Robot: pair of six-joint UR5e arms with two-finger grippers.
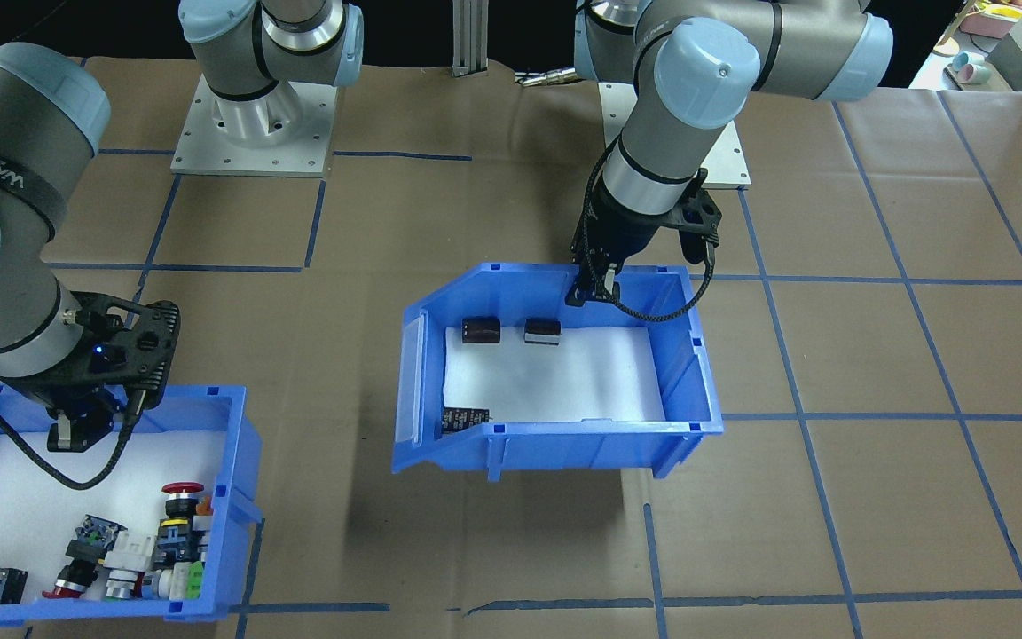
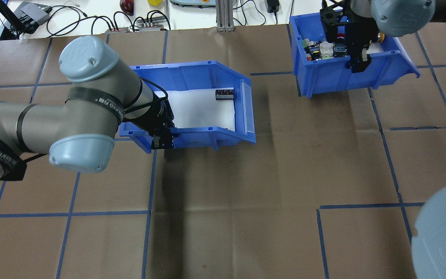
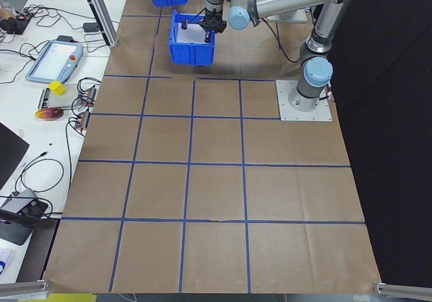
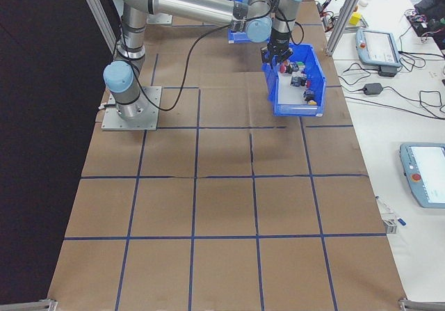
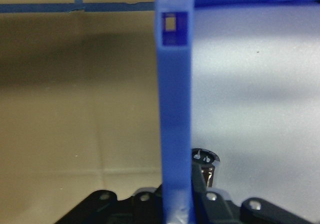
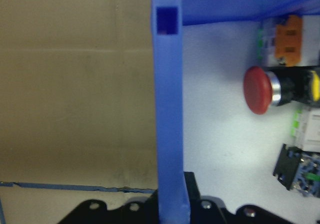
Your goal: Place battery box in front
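Observation:
The battery box [image 1: 555,435] is a blue bin with a white liner and a sloped-cut side. It hangs tilted a little above the table, over its own shadow. Three dark batteries [image 1: 481,330] lie inside. My left gripper [image 1: 591,293] is shut on the box's near wall [image 2: 207,137]. In the left wrist view that wall [image 5: 175,108] runs between the fingers. My right gripper [image 1: 76,435] is shut on the wall of the other blue bin [image 2: 323,81], which holds push-buttons and a red mushroom button [image 6: 257,90].
The table is covered in brown paper with a blue tape grid [image 2: 149,212]. An aluminium post [image 2: 223,15] and cables stand at the far edge. The arms' base plates [image 1: 254,133] sit on the robot's side.

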